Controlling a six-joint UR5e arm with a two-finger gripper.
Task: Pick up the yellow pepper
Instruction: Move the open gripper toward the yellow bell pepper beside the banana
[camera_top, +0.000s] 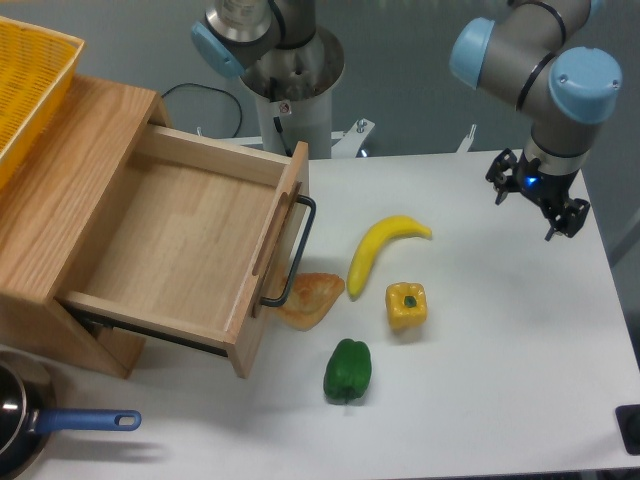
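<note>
One white desk (500, 380) carries the yellow pepper (406, 306) at centre, between banana (383, 249) and green pepper (347, 371); gripper (537, 204) upper right, jaws spread, empty.

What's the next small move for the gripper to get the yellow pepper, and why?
Probably translate the gripper toward the yellow pepper and stop above it. The gripper hangs near the table's far right, holding nothing, well away from the pepper. The pepper sits free on the table, with the banana just beyond it and the green pepper nearer the camera, so a top-down approach looks clear.
</note>
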